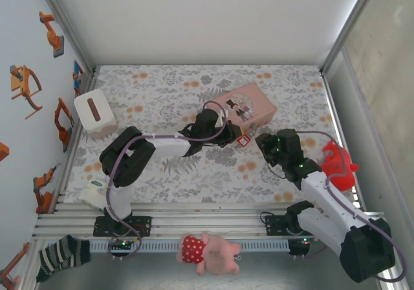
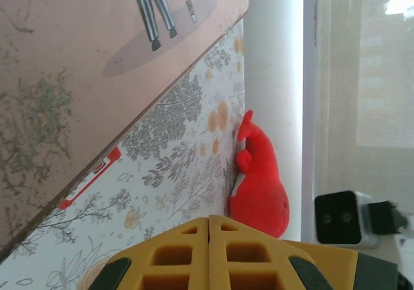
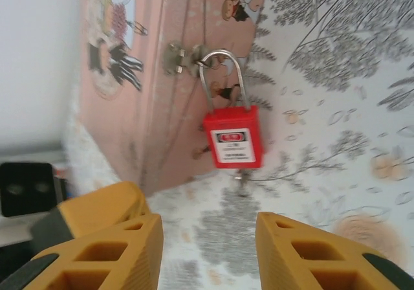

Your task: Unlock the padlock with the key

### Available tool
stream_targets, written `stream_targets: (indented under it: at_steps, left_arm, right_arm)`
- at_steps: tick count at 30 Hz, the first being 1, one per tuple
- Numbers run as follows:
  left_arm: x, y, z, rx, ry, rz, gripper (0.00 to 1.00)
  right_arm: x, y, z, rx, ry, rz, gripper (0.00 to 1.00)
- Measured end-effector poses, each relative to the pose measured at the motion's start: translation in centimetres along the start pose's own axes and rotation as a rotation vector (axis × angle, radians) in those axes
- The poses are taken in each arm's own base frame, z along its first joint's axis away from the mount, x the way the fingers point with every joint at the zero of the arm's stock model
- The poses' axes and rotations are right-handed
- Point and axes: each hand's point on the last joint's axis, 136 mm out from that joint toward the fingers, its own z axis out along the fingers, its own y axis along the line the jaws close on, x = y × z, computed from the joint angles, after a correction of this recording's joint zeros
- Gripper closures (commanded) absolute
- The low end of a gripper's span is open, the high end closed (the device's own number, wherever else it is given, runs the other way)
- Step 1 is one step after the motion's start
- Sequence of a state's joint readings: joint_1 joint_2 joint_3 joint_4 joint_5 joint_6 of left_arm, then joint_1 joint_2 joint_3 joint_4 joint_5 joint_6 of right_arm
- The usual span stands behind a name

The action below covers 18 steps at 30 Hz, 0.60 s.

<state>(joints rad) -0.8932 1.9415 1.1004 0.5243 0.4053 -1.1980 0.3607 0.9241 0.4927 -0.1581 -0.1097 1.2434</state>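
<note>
Red padlock [image 3: 233, 138] hangs by shackle from hasp on pink box [image 3: 123, 109], body lying over floral surface [image 3: 343, 70]. Shackle looks closed, so lock not yet open. Small blurred stub under lock body, maybe key; cannot tell. Right fingers [image 3: 123, 251] spread, empty, just short of padlock. Left fingers [image 2: 181, 254] pressed together, nothing visible between them, beside box. Judgement: turning key and freeing shackle remain.
</note>
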Motion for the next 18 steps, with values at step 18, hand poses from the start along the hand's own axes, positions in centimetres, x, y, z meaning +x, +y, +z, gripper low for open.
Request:
stream_targets:
  at_steps: [18]
  left_arm:
    - [1.3,1.9,0.0,-0.123,0.123,0.246,0.48]
  right_arm:
    - [-1.2,-2.1,4.7,0.119,0.268,-0.380,0.56]
